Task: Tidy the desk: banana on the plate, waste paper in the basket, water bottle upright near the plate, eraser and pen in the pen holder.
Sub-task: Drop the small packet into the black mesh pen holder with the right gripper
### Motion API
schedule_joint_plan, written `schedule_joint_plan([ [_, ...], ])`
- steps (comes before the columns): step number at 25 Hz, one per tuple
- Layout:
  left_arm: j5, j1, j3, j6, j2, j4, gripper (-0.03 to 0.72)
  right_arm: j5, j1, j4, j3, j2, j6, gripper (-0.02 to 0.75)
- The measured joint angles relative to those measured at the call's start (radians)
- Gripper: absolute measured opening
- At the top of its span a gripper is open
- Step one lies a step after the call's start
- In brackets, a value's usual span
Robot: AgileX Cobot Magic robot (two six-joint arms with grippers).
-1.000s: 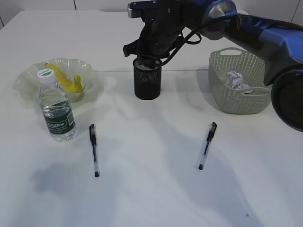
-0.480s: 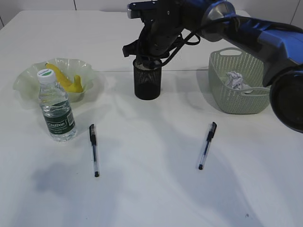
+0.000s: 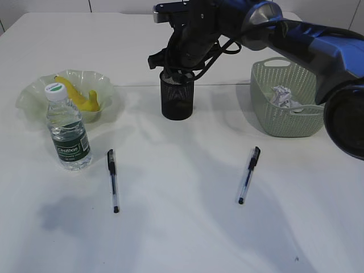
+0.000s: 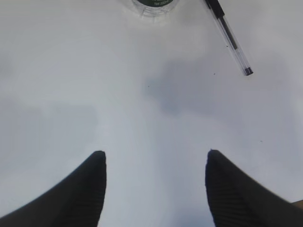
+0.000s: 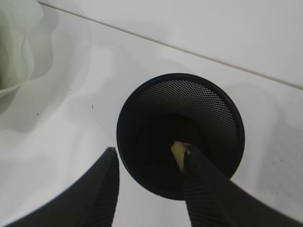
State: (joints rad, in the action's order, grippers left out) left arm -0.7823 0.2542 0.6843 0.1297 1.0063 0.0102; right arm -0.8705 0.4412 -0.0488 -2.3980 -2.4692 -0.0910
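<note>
My right gripper (image 3: 176,71) hangs open just over the black mesh pen holder (image 3: 177,102). In the right wrist view the jaws (image 5: 150,151) straddle the holder's rim (image 5: 189,94), and a pale eraser (image 5: 178,152) shows inside it beside the right finger. One pen (image 3: 112,181) lies left of centre and a second pen (image 3: 248,174) right of centre. The banana (image 3: 79,94) lies on the green plate (image 3: 34,91). The water bottle (image 3: 68,128) stands upright in front of the plate. Crumpled paper (image 3: 282,95) is in the basket (image 3: 287,122). My left gripper (image 4: 156,153) is open and empty above bare table.
In the left wrist view the bottle's base (image 4: 154,4) and the left pen (image 4: 229,35) lie ahead of the jaws. The right arm spans from the right edge over the basket. A table seam runs behind the holder.
The white piece seen at the holder's mouth under my right gripper is gone from the top; it now lies down inside the holder. The arm has barely moved.
</note>
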Motion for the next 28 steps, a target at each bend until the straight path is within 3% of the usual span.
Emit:
schedule_joint_plan([
  [8, 0.000, 0.000, 0.000, 0.000, 0.000, 0.000, 0.460, -0.035, 0.000, 0.000, -0.030, -0.002, 0.000, 0.339],
  [18, 0.000, 0.000, 0.000, 0.000, 0.000, 0.000, 0.460, -0.359, 0.000, -0.004, -0.187, -0.002, 0.000, 0.339],
  [28, -0.144, 0.000, 0.023, -0.072, 0.034, 0.027, 0.460, -0.380, 0.002, 0.021, -0.218, 0.048, -0.050, 0.339],
])
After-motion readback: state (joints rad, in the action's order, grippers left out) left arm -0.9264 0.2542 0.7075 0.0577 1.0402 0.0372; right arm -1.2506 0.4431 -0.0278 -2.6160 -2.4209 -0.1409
